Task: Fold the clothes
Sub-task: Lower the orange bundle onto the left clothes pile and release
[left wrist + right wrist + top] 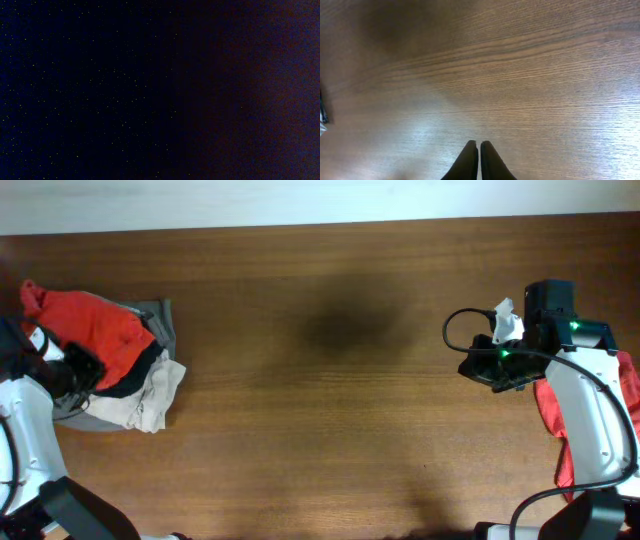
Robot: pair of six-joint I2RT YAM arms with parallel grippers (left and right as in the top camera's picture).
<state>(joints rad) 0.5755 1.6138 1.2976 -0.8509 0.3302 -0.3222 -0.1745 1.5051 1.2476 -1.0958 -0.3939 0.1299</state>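
A pile of clothes [100, 330] lies at the table's far left, with a red garment on top. My left gripper [80, 368] is dug into that pile at the red garment's lower edge, its fingers buried in the cloth and shut on it. The left wrist view is all dark, covered by fabric. Another red cloth [550, 412] hangs at the right edge, partly under my right arm. My right gripper [479, 145] is shut and empty over bare wood, and in the overhead view this right gripper [470, 366] points left.
Under the red garment lie a grey piece [157, 314], a black one [128, 383] and a cream one [150, 398]. The brown wooden table [330, 410] stretches between the two arms. A white scrap [507, 320] sits on the right arm.
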